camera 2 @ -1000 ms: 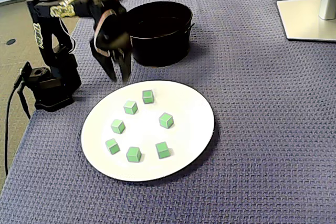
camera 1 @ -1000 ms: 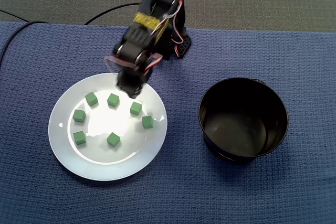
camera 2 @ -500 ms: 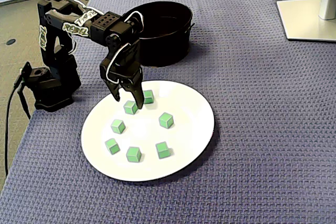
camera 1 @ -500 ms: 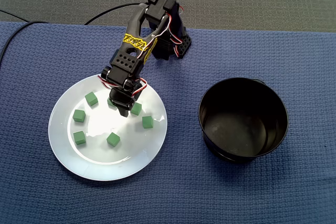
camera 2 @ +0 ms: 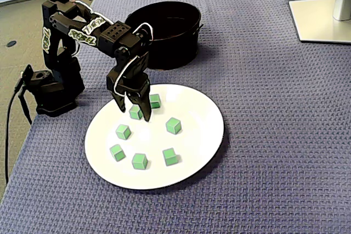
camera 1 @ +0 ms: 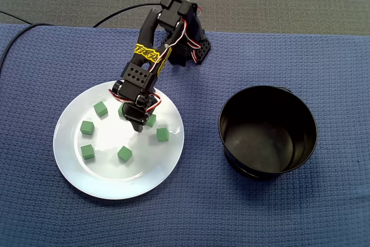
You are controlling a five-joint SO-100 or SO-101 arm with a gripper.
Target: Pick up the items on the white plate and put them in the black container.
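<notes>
On the white plate [camera 1: 75, 172] sit all seven green cubes [camera 1: 124, 154]. Black container [camera 1: 263, 143], well apart on the bench [camera 1: 289, 212], looks empty. My hand [camera 2: 135, 115] straddles one cube [camera 2: 135, 111], jaws narrowly apart, grip unconfirmed. Nothing delivered yet.

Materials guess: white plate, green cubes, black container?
White round plate: glossy, bright glare at its centre; glazed ceramic or hard plastic.
Small green cubes: matte, even colour, crisp edges; painted wood or plastic, can't tell.
Black round container: thin wall, dull sheen inside; likely coated metal, perhaps plastic.
</notes>
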